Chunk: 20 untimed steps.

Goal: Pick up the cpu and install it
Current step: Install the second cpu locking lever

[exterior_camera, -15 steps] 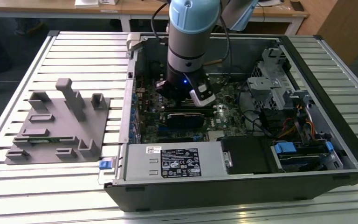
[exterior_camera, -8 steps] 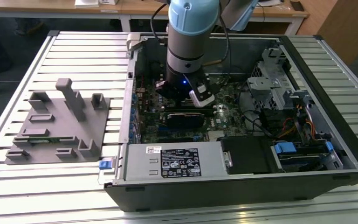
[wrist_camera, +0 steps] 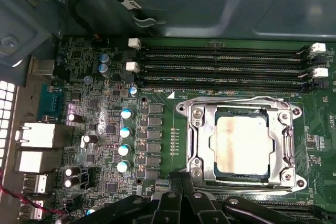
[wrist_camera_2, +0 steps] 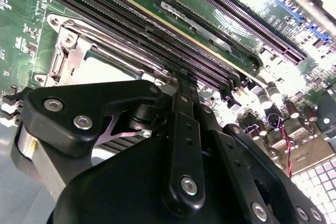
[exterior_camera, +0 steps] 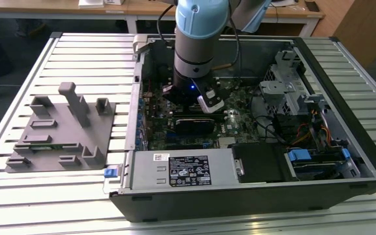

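The exterior view takes in the whole scene: an open computer case (exterior_camera: 253, 122) lies on a slatted metal worktop (exterior_camera: 83, 54), and the arm (exterior_camera: 198, 44) reaches down into the middle of it, over the motherboard (exterior_camera: 240, 98). To the exterior view's left of the case, on the worktop, sits a grey plastic fixture (exterior_camera: 60, 132) with upright blocks. From this view the arm's own body hides the gripper's fingertips and the socket beneath.

The first wrist view looks straight down on the green board and shows what the exterior view hides: the cpu (wrist_camera: 241, 145), with its silvery-white top, is seated flat inside the socket's metal frame (wrist_camera: 197, 140), just beside the rows of long black memory slots (wrist_camera: 226, 64). The black linkage of the gripper (wrist_camera: 181, 195) rises at the near edge of this view, just beside the socket frame; its parts appear drawn close together, and nothing is seen between them.

The second wrist view looks along the gripper's body (wrist_camera_2: 184, 145) from close behind, with the socket frame (wrist_camera_2: 65, 59) and a pale patch of the cpu (wrist_camera_2: 107, 69) visible past the black housing. Here the fingertips can be seen, and the gripper is pressed together. It holds nothing visible and hangs right above the socket area.
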Tool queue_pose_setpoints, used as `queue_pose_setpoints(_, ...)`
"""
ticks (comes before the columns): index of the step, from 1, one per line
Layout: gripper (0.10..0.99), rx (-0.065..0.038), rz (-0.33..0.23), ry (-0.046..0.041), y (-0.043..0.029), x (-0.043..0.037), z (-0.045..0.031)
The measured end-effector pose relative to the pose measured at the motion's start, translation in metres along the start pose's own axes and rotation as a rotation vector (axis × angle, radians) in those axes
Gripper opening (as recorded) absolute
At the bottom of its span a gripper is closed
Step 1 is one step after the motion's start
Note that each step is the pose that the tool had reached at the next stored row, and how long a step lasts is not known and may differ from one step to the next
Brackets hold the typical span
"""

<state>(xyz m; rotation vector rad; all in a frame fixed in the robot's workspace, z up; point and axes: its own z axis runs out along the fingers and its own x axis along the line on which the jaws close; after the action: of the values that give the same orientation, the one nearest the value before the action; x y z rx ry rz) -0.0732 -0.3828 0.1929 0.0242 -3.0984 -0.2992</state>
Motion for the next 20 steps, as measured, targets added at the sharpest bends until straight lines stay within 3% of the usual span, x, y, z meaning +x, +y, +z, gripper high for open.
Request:
queue_pose_setpoints(5,0.106,0.004,0.0,-0.0003,0.0011,0.0,-0.0037)
queue_pose_setpoints(13,0.106,0.004,0.0,-0.0001,0.0047,0.0006,-0.0219)
queue_pose_setpoints(20,0.106,0.004,0.0,-0.0001,0.0069,0.0009,-0.0332)
